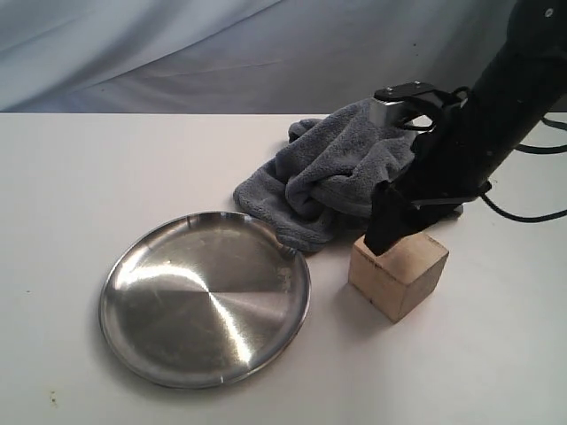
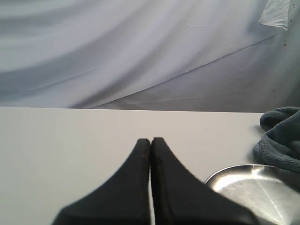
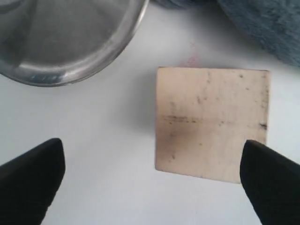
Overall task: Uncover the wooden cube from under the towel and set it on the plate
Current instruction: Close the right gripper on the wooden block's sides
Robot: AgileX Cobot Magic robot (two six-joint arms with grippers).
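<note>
The plate (image 1: 205, 301) lies near left on the table (image 1: 89, 177). To its right sits the wooden cube (image 1: 399, 270), uncovered, right under the right tool (image 3: 153, 150), whose jaws stand wide. The bunched towel (image 1: 337, 173) lies behind. The left tool (image 2: 151, 145) is closed.

plate (image 2: 255, 190) cropped, towel (image 1: 328, 173) apparently partly behind arm (image 1: 496, 97)

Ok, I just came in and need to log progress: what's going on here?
The wooden cube is already uncovered: it sits on the table beside the plate, with the towel bunched behind it. The right pincer is open right over the cube, gripping nothing yet. The left pincer is shut, off to the side, holding nothing.
</note>
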